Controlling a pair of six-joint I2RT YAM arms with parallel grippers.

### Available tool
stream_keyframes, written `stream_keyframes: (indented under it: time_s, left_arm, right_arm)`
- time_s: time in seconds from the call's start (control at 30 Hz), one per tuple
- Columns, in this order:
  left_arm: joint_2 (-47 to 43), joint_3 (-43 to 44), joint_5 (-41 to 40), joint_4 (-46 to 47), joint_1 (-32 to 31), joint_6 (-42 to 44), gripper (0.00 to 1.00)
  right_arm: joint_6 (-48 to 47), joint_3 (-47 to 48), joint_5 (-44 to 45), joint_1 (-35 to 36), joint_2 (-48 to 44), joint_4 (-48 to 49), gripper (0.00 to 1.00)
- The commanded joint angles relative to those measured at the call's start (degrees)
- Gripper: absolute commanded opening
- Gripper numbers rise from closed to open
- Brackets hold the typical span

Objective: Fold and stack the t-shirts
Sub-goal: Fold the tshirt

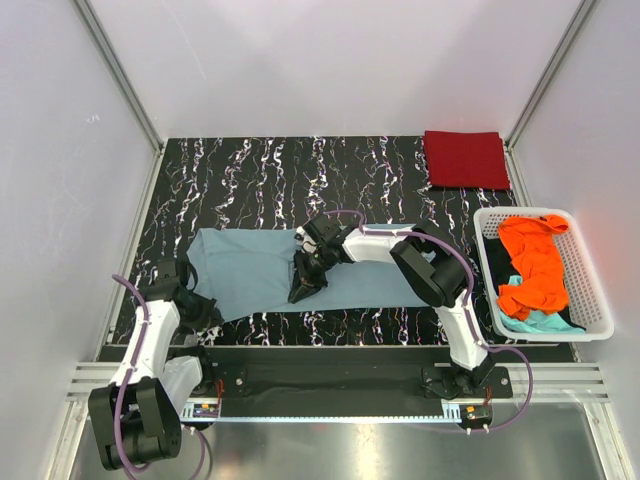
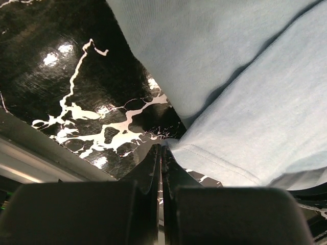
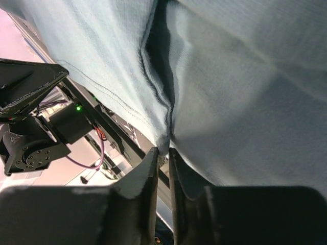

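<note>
Top external view: a grey-blue t-shirt (image 1: 250, 265) is seen spread flat across the middle of the black marbled tabletop (image 1: 240, 180), its length running from 9 o'clock to 3 o'clock. A dark red t-shirt (image 1: 465, 158) is laid folded in the tabletop's corner at about 1 o'clock, well apart from the spread one. At 3 o'clock a white slatted basket (image 1: 592, 290) is set on the tabletop's edge; an orange t-shirt (image 1: 535, 270) is heaped inside it, and a teal t-shirt (image 1: 535, 322) is partly covered at the basket's 6 o'clock end.

The right claw (image 3: 163, 152) is placed over the middle of the grey-blue t-shirt. In the right wrist view a puckered fold of that cloth is drawn down between its fingertips, which are parted only by a narrow slit, so the fold is gripped.

The left claw (image 2: 161, 149) is held low at the shirt's 7 o'clock corner. Its fingers are pressed fully together, and the stitched hem corner is met right at their tips; whether any cloth is pinched cannot be told.
</note>
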Motion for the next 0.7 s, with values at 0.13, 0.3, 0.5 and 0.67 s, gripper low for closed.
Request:
stream_keyframes:
  time_s: [0.13,0.3,0.5,0.67]
  left_arm:
    - [0.3,6.4,2.9,2.2,0.1,4.0,0.00]
    - [4.8,10.4,3.9,3.8,0.0,6.1,0.00]
    - [11.4,15.3,6.6,7.5,-0.3,6.1,0.00]
    - [18.6,19.5,7.1,9.6,-0.7,6.7,0.00]
  right_arm:
    - [-1.8,1.2,-2.8,-0.9,-3.9,-1.2,0.32]
    - [-4.9,1.4,-0.6,-2.0,-9.3,-5.7,0.45]
    - [-7.9,-1.6,2.3,-5.1,-15.5,-9.3,0.49]
    - [-8.9,-5.1,3.7,-7.8,-19.2,-10.1,0.50]
